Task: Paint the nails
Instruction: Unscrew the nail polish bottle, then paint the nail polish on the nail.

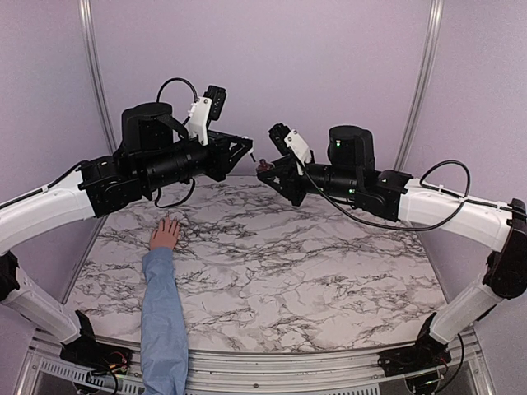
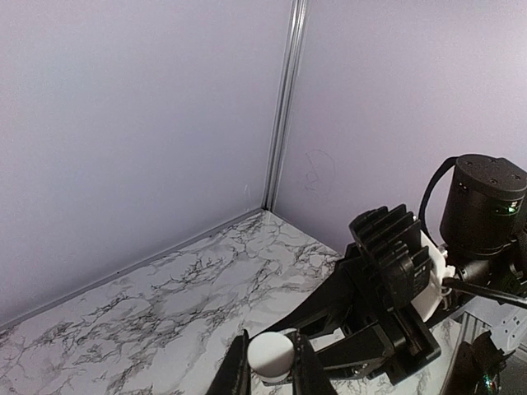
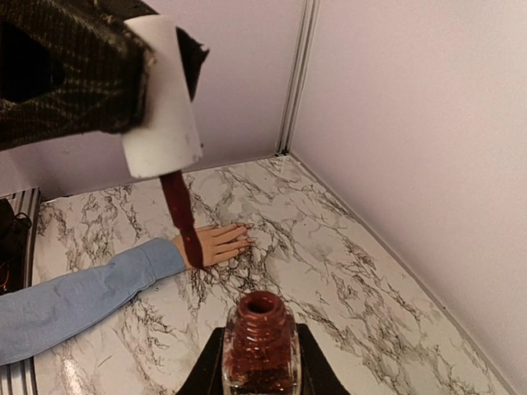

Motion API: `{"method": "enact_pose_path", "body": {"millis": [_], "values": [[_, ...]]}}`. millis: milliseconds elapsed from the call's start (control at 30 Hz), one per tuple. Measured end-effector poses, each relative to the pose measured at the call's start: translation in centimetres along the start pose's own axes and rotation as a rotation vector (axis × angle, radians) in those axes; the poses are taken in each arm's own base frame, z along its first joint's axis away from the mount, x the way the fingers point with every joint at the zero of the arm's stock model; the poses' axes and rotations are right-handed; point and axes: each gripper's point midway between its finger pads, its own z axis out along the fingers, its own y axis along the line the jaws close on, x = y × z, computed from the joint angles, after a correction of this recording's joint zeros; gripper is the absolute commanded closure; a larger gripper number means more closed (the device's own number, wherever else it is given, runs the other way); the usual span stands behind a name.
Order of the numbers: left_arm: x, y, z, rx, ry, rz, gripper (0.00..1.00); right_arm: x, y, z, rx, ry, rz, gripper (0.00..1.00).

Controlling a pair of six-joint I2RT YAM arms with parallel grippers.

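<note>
L gripper (image 2: 272, 370) clamped on a white cylindrical cap (image 3: 160, 107), its wet dark-red brush (image 3: 181, 218) hanging near the open glass bottle of red polish (image 3: 260, 341), which R gripper (image 3: 259, 374) grips upright, prob. for dipping. The nails (image 3: 244, 237) are on a person's hand (image 1: 165, 234), flat on the marble table (image 1: 329, 271) below, ready for painting.

the table (image 1: 329, 271) has a white top with dark gray lines all over it, like marble. pale purple walls (image 1: 313, 66) stand close around it on three sides. thin shiny metal strips (image 1: 422, 82) run up the two back corners. a silver metal rail (image 1: 272, 362) runs along the near edge. the light is soft and even.
</note>
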Motion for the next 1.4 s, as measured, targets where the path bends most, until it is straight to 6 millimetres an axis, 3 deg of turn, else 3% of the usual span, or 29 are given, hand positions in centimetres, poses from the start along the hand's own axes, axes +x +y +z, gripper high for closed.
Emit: {"method": "enact_pose_path", "body": {"millis": [700,867,1100,1400], "values": [[-1.6,3.8,-0.6,-0.087,-0.045,-0.104,1.00,0.4,1.4,0.2,-0.089,-0.003,0.006,1.00],[-1.1,7.5,-1.0,-0.198,-0.015,-0.146,1.00,0.3,1.8,0.2,-0.112,-0.009,0.006,1.00],[0.5,14.3,-2.5,-0.375,0.055,-0.216,1.00,1.0,2.0,0.0,-0.129,-0.001,0.012,1.00],[3.7,21.8,-5.6,-0.530,0.140,-0.271,1.00,1.2,-0.3,-1.5,-0.096,-0.017,0.035,1.00]]}}
